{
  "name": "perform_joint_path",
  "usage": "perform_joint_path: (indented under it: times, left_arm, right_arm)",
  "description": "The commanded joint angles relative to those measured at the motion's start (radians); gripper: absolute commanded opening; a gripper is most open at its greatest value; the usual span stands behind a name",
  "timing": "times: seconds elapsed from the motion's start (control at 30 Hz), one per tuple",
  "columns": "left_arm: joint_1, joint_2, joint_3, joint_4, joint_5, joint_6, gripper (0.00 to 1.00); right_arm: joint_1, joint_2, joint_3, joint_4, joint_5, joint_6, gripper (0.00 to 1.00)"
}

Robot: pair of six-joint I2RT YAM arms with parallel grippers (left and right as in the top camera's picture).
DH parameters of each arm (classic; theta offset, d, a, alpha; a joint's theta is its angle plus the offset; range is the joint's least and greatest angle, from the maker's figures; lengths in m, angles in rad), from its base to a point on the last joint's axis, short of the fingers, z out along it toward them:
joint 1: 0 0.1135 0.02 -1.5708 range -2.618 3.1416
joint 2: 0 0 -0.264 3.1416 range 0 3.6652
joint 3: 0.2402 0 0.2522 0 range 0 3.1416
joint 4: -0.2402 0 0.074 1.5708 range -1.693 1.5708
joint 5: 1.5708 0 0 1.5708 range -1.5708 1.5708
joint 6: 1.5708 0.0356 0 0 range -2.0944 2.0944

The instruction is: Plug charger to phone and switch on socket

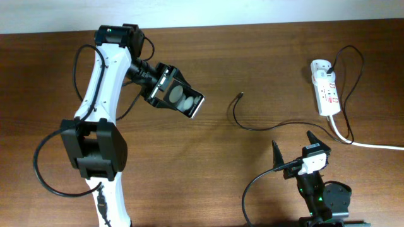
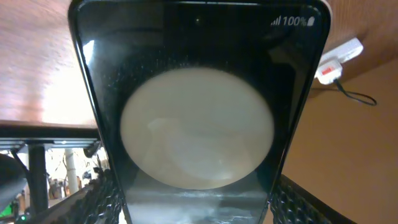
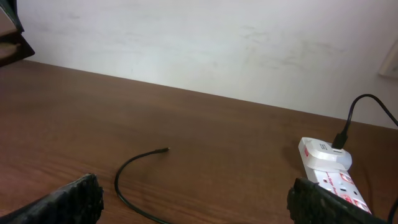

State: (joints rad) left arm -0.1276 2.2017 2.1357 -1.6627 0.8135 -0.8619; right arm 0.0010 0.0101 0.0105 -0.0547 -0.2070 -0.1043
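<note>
So, phone: one, left of centre in the overhead view, tilted up and seemingly clear of the bench; glossy face toward the left wrist camera.
Left pincer: clamped on the phone, a finger down each long edge.
Right pincer: spread wide, holding nothing, lower right of the overhead view, pointing up-frame.
Charger: one thin black cable lying on the bench mid-frame, curling right toward the socket. Its plug tip is free, between the two pincers and well apart from both.
Socket: one white strip, upper right, black plug seated at its far end, white cord running off the right edge. Switches are red-marked — on or off, can't tell.
Step, my read: right arm fetches the plug tip; nothing mated yet, socket untouched.
Doing it well: pinch the cable just behind the tip so the tip sticks out straight and doesn't droop. Leave slack in the curl so the strip isn't dragged. Bring the tip to the phone's port square-on.
Risk: port not visible. Status text sits at the free end, so the port is likely at the end nearest the left wrist — access could be tight.
Count: phones one, chargers one, sockets one, pincers two, white cords one.
</note>
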Motion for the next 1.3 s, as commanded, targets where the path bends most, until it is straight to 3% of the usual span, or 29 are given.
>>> perform_joint_path:
  times: [0.0,1.27]
  left_arm:
    - [0.006,0.008,0.025,-0.020,0.100,-0.016,0.00]
    - [0.061,0.008,0.025,-0.026,0.414,-0.016,0.00]
  right_arm:
    - [0.006,-0.006,-0.005,-0.006,-0.005,0.007,0.99]
    - [0.006,-0.006,-0.005,-0.006,-0.006,0.007,0.99]
